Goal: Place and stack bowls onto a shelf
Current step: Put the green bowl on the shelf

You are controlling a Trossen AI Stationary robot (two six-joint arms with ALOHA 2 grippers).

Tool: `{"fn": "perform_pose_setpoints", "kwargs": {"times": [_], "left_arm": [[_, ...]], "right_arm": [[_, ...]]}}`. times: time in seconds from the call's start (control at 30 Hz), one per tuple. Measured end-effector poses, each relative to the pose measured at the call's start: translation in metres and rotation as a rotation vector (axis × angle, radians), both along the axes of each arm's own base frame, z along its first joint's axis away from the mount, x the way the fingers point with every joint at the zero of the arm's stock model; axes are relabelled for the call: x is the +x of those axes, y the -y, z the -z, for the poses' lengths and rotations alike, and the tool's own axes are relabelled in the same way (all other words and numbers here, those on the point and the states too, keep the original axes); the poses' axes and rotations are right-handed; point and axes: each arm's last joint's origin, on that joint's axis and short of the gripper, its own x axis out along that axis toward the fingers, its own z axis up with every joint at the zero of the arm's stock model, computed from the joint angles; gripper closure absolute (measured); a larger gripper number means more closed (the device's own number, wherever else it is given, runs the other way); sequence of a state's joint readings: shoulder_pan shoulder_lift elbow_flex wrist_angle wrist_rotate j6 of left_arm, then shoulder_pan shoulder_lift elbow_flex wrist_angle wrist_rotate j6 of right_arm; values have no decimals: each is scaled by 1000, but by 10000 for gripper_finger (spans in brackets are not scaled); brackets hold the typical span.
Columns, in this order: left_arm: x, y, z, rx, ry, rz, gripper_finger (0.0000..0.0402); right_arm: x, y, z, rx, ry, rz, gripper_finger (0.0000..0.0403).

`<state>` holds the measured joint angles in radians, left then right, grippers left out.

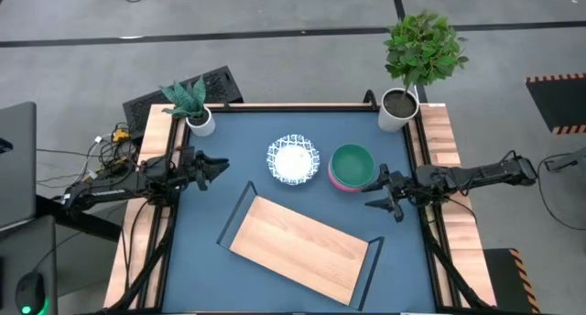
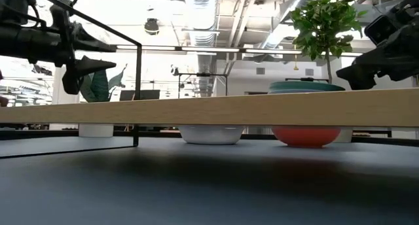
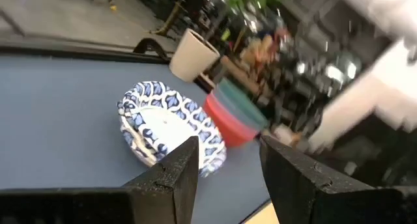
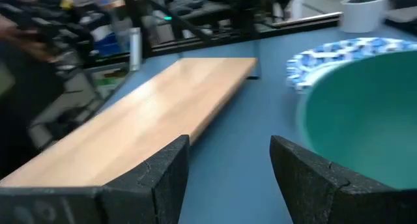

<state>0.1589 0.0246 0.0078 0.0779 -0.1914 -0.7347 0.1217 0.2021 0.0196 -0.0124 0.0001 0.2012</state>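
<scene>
Teal bowl (image 1: 352,161) nested in the pink one (image 1: 335,180) sits at 1 o'clock from the shelf (image 1: 298,248), blue-rimmed bowls (image 1: 293,159) at 12. Right gripper (image 1: 385,194) and left gripper (image 1: 212,168) both hang spread and empty. Pinching only the teal rim could drag the pink one along, I reckon.

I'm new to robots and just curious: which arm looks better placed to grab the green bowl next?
Probably the right: its open gripper sits just beside the teal-green bowl. The left gripper is across the patterned bowls.
</scene>
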Motion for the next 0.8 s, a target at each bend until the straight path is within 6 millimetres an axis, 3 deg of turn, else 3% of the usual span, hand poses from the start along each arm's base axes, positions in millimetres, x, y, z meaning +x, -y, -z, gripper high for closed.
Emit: {"fn": "perform_pose_setpoints", "kwargs": {"times": [0.13, 0.3, 0.43, 0.8], "left_arm": [[-1, 1, -7, -72, 68, 27, 255], [-7, 1, -34, -26, 327, 23, 255], [-12, 1, -44, -22, 449, -20, 255], [-4, -1, -45, -107, 456, -20, 255]], "right_arm": [[0, 0, -1, 101, 4, 23, 163], [2, 0, -11, 407, 80, 55, 163], [2, 0, -23, 645, 170, 46, 163], [2, 3, -28, 1067, 171, 104, 163]]}}
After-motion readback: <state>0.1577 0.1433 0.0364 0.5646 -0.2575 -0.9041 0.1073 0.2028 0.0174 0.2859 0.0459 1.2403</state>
